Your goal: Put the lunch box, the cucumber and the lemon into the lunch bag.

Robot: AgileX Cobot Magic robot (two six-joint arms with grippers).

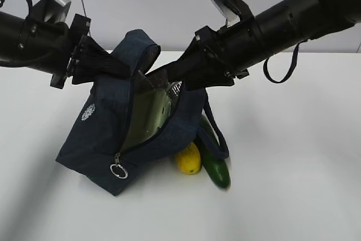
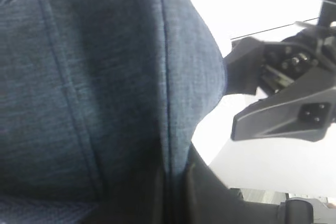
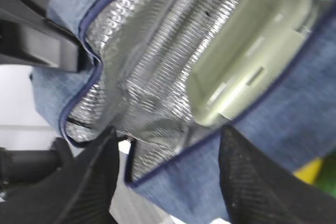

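The navy lunch bag [image 1: 101, 134] stands tilted on the white table with its top open. The lunch box [image 1: 148, 114], with its sage-green lid, sits inside it against the silver lining and also shows in the right wrist view [image 3: 247, 61]. My left gripper [image 1: 115, 70] is shut on the bag's upper fabric by the handle [image 1: 141, 43] and holds that side up; navy cloth [image 2: 105, 77] fills its wrist view. My right gripper [image 1: 166, 80] is open at the bag's mouth, its fingers [image 3: 252, 177] straddling the rim. The lemon [image 1: 189, 158] and the cucumber [image 1: 215, 165] lie on the table beside the bag.
The bag's metal ring pull [image 1: 118, 171] hangs at the front corner. The second handle [image 1: 217, 134] droops over the cucumber. The white table [image 1: 293, 196] stretches to the right and front. A strap loop [image 1: 279, 63] hangs off the right arm.
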